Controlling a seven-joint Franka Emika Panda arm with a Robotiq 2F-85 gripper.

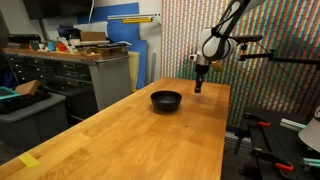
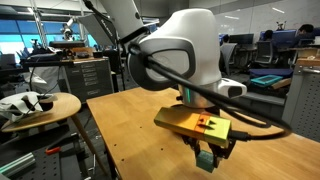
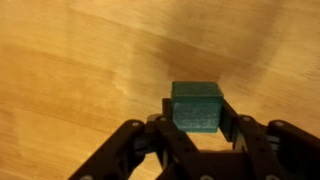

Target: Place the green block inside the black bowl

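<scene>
The gripper (image 3: 197, 113) clamped the green block (image 3: 196, 100); the black bowl (image 1: 166, 99) sat near it, toward the frame's left in an exterior view

Wooden table (image 1: 130, 130): pale butcher-block top, long, grain visible in wrist view.
Yellow tag (image 1: 29, 160): flat on the table's near corner.
Grey drawer cabinet (image 1: 70, 75): beside the table, wooden top cluttered; cardboard box (image 1: 92, 36) on it.
Open bin (image 1: 20, 98): in front of the cabinet, beside the table; contents unclear.
Blue panel (image 1: 125, 35): beyond the table's far end.
Multicoloured patterned wall (image 1: 185, 40): behind the table's far edge.
Round wooden stool (image 2: 45, 108): just off the table's side; white object (image 2: 25, 102) on top, type unclear.
Teal trays (image 2: 265, 80): on top of the open bin, beside the table.
</scene>
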